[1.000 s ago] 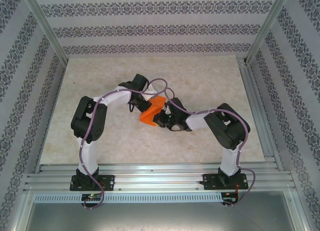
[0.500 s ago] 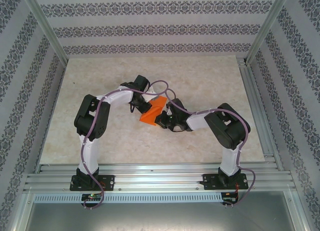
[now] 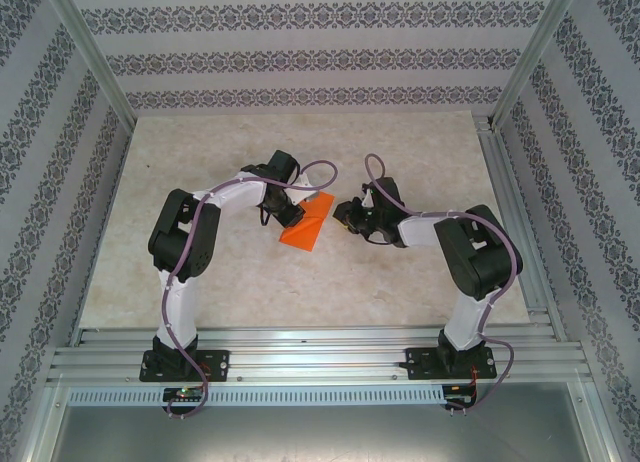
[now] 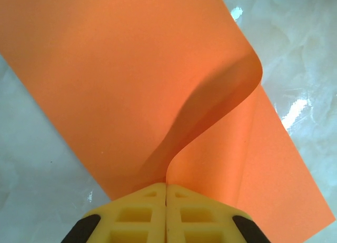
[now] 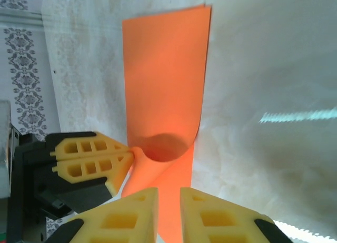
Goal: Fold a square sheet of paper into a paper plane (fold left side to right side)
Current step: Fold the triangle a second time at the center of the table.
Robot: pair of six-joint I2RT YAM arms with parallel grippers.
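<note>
Your square sheet of paper (image 3: 308,225) lies centred on the desk (image 3: 400,142), doubled over but uncreased, later folds undone; left end effector (image 4: 166,186) clamps its edge, right end effector (image 5: 168,195) hangs slightly parted, empty, nearby.

No writing, label, brand, number or sign is legible anywhere in these views.

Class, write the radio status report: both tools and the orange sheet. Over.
Left tool shut on orange sheet, upper layer. Right tool open, off the sheet. Sheet doubled over, bend rounded, uncreased.
</note>
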